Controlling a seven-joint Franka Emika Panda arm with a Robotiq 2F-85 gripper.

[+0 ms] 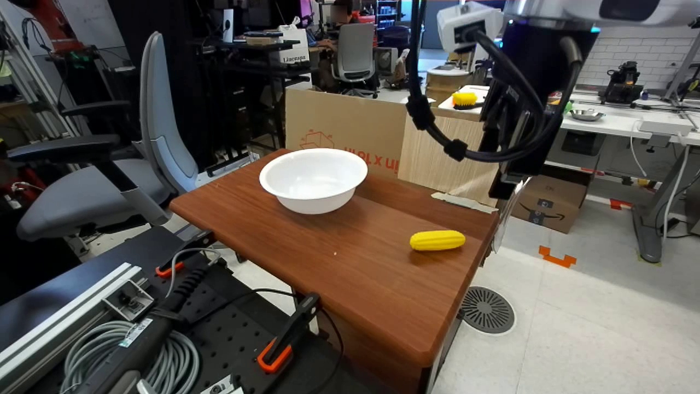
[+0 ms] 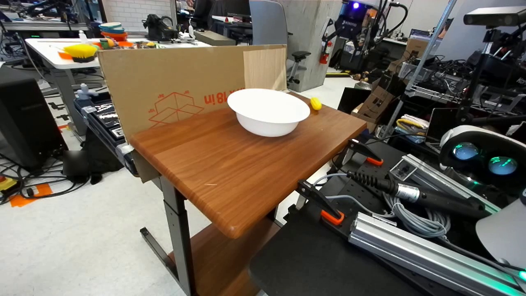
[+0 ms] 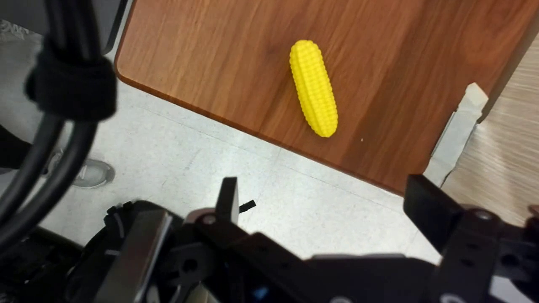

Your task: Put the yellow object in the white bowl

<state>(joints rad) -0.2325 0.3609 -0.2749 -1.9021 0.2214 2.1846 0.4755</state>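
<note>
The yellow object is a bumpy, corn-like toy [image 1: 437,241] lying on the brown table near one end; it also shows in an exterior view [image 2: 315,103] and in the wrist view [image 3: 313,88]. The white bowl [image 1: 313,183] stands upright on the table, apart from the yellow object; it also shows in an exterior view [image 2: 269,115]. It looks empty and is out of the wrist view. My gripper [image 3: 322,181] is open with nothing between its fingers. It hangs above and beyond the table's end, off to the side of the yellow object; it also shows in both exterior views [image 1: 503,183] [image 2: 342,36].
A cardboard sheet [image 1: 350,123] and a light wood panel [image 1: 445,156] stand along one long side of the table [image 1: 350,262]. Black clamps with orange grips [image 1: 290,334] sit at the opposite side by a black bench [image 1: 229,323]. A grey chair [image 1: 164,120] stands near.
</note>
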